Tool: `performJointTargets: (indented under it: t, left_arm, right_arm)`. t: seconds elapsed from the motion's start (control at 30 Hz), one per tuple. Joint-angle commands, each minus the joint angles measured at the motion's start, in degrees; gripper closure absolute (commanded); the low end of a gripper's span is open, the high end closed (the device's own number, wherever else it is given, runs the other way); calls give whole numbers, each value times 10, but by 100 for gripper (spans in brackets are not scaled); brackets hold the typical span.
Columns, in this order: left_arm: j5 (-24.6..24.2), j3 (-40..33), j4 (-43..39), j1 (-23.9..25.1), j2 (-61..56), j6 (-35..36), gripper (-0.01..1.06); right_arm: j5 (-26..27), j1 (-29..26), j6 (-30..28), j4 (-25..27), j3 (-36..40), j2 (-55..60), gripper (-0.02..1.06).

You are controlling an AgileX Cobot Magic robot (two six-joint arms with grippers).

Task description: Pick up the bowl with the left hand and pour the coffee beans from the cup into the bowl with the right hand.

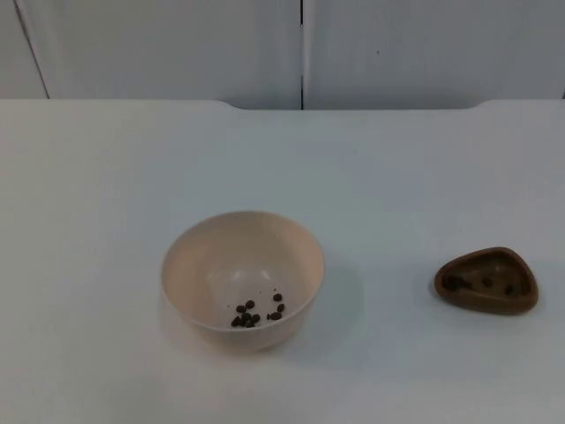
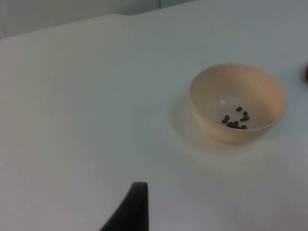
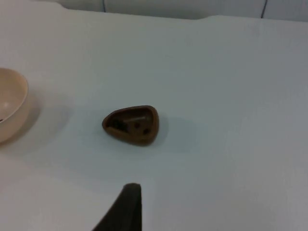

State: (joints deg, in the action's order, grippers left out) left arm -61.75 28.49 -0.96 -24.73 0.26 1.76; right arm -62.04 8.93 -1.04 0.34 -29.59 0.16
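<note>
White desk point(image 1: 106, 177) runs back to a grey partition wall point(image 1: 177, 44) with a dark vertical seam in it

Pale beige round bowl point(image 1: 242, 278) stands upright on the desk, left of centre in the top view. A small cluster of dark brown coffee beans point(image 1: 256, 314) lies on its floor, gathered toward the near wall. Bowl rests on the desk, nothing gripping it.

Small brown rounded-triangular cup point(image 1: 486, 280), shallow, sits upright on the desk well apart from the bowl, to its right in the top view. A few dark beans are visible inside it. Right wrist view shows the same cup point(image 3: 131, 125) with the bowl's rim point(image 3: 14, 108) off to one side, a clear gap of bare desk between them.

Left pincer: one black fingertip point(image 2: 130, 209) visible above bare desk, well short of the bowl point(image 2: 237, 102); cannot tell how wide the fingers stand. Holds nothing visible.

Right pincer: one black fingertip point(image 3: 124, 209) above bare desk, high up and well away from the cup; finger spacing cannot be told either
</note>
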Motion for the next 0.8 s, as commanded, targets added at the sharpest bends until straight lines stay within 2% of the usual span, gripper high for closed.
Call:
performJointTargets:
  t: [0.0, 0.07, 0.2, 0.77]
  left_arm:
    - [1, -2, 5, 1, -3, 2, 0]
    - [1, -2, 5, 1, -3, 2, 0]
    - [1, -2, 5, 1, -3, 2, 0]
    - [1, -2, 5, 1, -3, 2, 0]
  right_arm:
    - [3, -28, 2, 0, 0, -2, -1]
    - [3, -51, 2, 0, 0, -2, -1]
    - [3, -64, 2, 0, 0, -2, -1]
    - [3, -64, 2, 0, 0, -2, -1]
